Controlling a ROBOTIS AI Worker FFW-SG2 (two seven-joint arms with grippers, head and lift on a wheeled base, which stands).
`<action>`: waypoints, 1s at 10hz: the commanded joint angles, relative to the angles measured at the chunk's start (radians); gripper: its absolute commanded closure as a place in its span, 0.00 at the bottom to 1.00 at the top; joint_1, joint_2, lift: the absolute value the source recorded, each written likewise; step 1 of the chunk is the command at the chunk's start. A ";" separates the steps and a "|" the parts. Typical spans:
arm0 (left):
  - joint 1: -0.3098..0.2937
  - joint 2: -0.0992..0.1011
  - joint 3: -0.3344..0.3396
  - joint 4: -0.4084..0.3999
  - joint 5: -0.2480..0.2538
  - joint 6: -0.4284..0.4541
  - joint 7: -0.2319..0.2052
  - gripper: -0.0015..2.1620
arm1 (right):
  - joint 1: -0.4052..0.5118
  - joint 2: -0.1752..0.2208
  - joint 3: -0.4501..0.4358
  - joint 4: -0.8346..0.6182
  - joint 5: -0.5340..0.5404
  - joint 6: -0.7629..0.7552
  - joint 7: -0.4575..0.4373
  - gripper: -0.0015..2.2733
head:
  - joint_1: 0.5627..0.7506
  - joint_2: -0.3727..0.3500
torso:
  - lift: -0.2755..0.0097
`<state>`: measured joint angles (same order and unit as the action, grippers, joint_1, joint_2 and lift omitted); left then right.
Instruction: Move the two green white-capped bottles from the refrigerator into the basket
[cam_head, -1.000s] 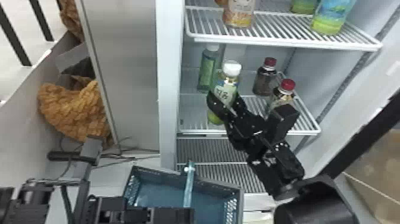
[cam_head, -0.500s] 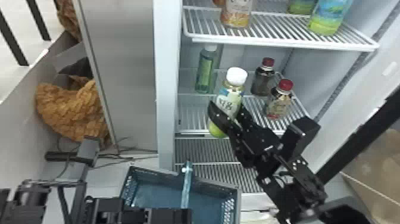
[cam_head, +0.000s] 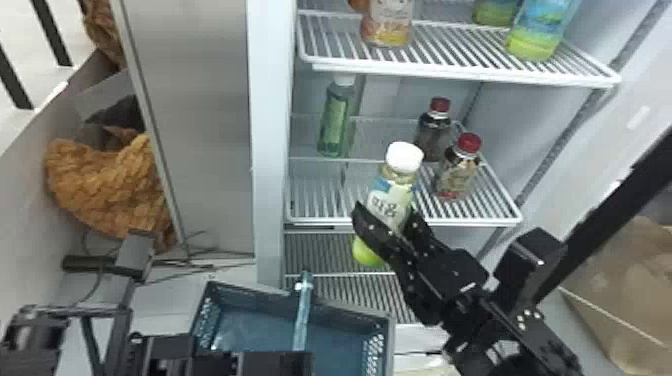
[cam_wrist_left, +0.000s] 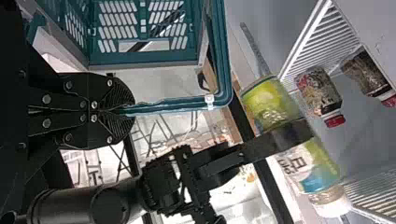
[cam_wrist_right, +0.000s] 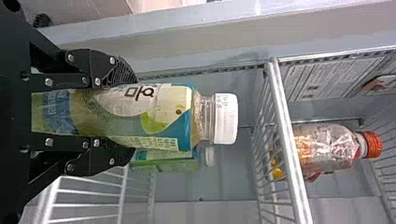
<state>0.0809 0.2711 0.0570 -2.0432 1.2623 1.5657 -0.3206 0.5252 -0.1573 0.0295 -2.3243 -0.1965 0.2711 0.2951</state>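
The front bottle (cam_head: 390, 202) is green with a white cap and a white, green and blue label. The rear bottle (cam_head: 334, 120) is green, white-capped. The basket (cam_wrist_left: 144, 59) is teal, patterned with slots.

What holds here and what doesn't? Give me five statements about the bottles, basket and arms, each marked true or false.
1. The right end effector holds a green white-capped bottle. True.
2. The held bottle is inside the basket. False: it is outside the basket, up by the refrigerator shelf.
3. The left end effector grips the basket handle. True.
4. The other green white-capped bottle stands in the refrigerator. True.
5. Both red-capped bottles lie on their sides. False: the nearer one and the farther one stand upright.
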 joint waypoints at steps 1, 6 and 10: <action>0.000 -0.001 0.001 0.000 0.000 0.000 0.000 0.54 | 0.054 0.001 -0.016 -0.050 -0.005 0.043 0.015 0.40 | 0.70 0.25 | 0.04; -0.002 -0.001 0.007 0.000 -0.006 0.006 0.002 0.54 | 0.189 -0.039 -0.024 -0.276 -0.019 0.342 0.059 0.40 | 0.70 0.28 | 0.04; -0.002 -0.004 0.009 0.000 -0.010 0.006 0.002 0.54 | 0.226 -0.038 -0.063 -0.357 -0.045 0.605 0.075 0.40 | 0.70 0.27 | 0.04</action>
<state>0.0784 0.2675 0.0649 -2.0432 1.2530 1.5707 -0.3190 0.7505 -0.1949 -0.0289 -2.6707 -0.2321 0.8237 0.3691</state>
